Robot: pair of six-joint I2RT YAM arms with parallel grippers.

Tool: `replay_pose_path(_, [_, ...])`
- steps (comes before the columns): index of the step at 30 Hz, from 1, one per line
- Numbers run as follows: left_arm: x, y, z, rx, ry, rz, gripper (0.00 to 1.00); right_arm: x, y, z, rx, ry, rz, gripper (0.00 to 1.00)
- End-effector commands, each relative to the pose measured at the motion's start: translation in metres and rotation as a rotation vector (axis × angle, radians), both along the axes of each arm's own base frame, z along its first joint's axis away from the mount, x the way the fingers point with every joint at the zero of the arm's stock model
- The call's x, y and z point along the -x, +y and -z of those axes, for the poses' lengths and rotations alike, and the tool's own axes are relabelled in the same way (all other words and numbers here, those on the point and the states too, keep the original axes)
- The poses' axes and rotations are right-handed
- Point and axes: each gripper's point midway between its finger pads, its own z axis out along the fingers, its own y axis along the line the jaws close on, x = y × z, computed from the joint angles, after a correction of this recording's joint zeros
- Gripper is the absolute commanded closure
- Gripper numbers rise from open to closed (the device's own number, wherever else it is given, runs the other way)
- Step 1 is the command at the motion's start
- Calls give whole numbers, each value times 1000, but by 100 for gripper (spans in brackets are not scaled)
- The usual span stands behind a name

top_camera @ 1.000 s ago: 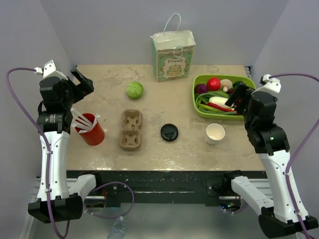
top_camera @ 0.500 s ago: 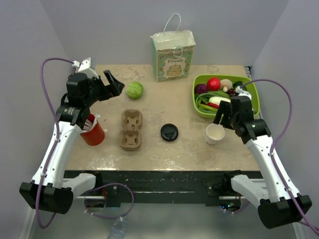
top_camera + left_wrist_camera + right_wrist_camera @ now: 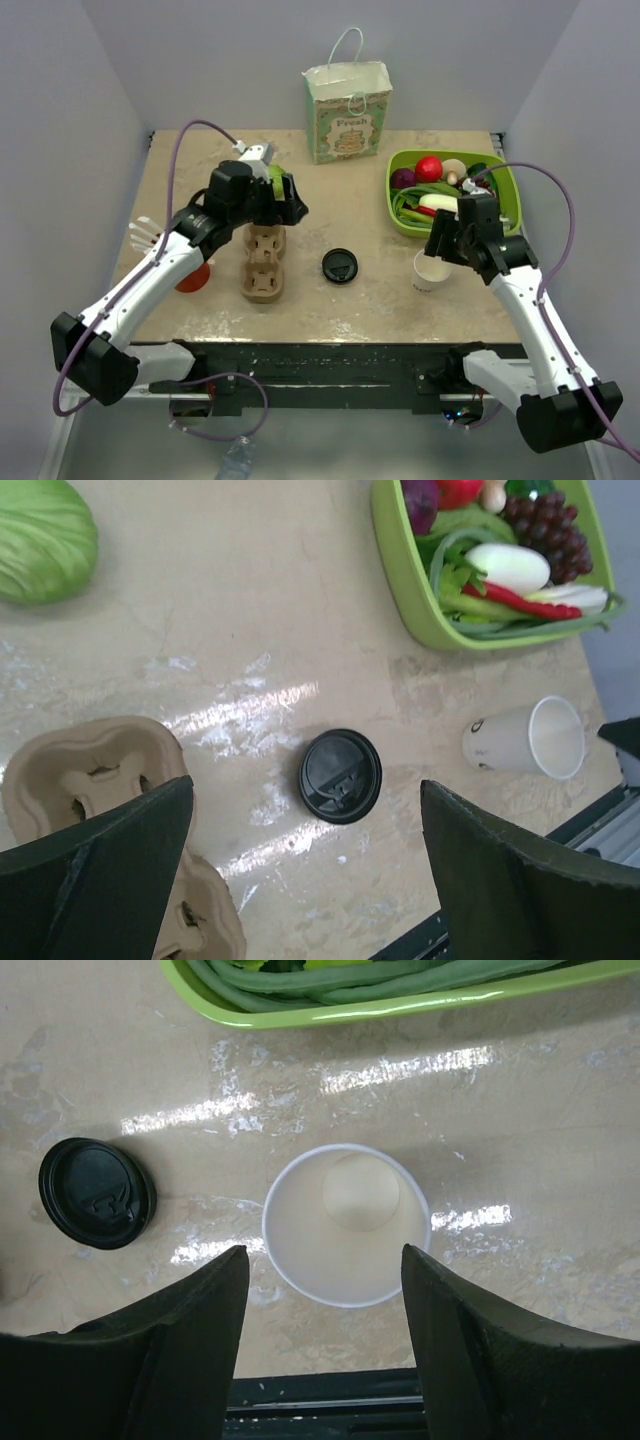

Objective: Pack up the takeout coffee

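loose black lid [image 3: 340,266] lies near green vegetable tray [image 3: 392,207].

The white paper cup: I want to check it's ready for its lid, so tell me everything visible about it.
The cup is small, white paper with dark print, lidless and empty. It stands upright on the table near the green tray; the black lid lies apart. The right hand straddles it; contact is unclear.

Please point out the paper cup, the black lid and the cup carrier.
paper cup [image 3: 346,1225], right wrist view, its inside wall
black lid [image 3: 340,776], left wrist view, centre of top
cup carrier [image 3: 264,262], top view, its middle
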Motion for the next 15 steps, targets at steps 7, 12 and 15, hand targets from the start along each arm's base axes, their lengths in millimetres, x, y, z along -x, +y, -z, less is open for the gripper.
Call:
replay_pose_path(7, [8,-36,18,-36,18,102,0,-7,38,1,-108,-13,-216,43])
replay_pose_path(12, [7,-37,19,-45,22,97,0,-12,53,35,-66,69,-235,46])
replay_pose_path(15, [6,-34,21,-57,24,89,0,-17,58,47,-31,91,-219,57])
